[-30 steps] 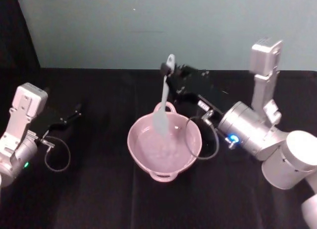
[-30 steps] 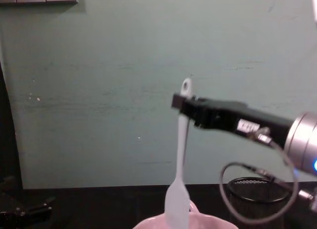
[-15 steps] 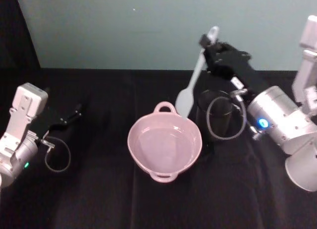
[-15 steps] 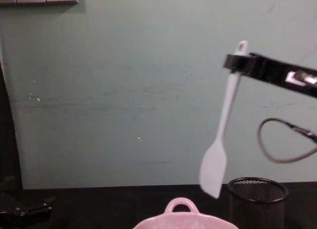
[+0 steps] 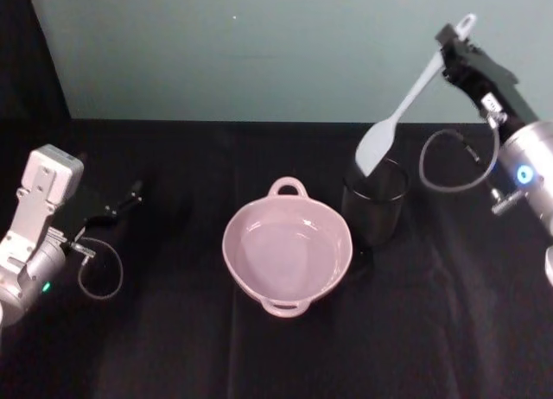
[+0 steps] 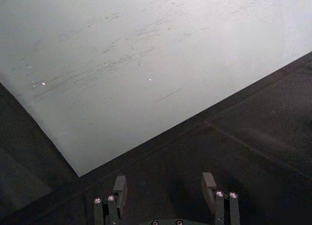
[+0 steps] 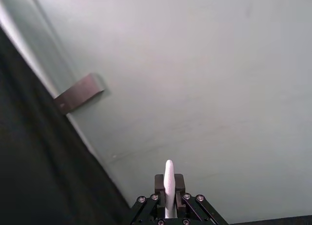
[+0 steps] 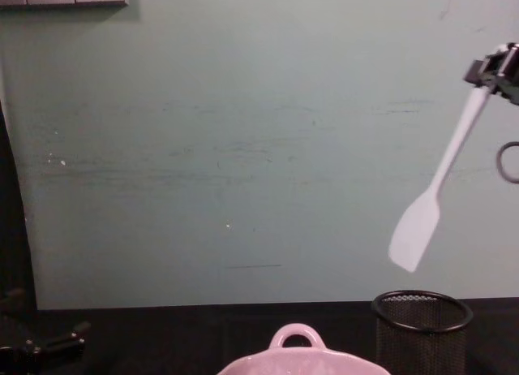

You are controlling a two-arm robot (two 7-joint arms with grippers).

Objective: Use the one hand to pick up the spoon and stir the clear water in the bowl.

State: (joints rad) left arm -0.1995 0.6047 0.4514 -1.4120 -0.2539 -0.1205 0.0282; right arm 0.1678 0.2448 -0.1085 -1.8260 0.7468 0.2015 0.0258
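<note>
Head view: one bowl, one mesh cup, one spoon, two grippers.
Pink bowl at table centre, cup just right of it. Right gripper clamped on spoon handle, blade hanging above cup. Left gripper parked far left, fingers apart.

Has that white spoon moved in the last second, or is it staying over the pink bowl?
Yes. The spoon, held in the right gripper, has lifted out of the bowl and swung to the robot's right; its blade now hangs above the black mesh cup.
</note>
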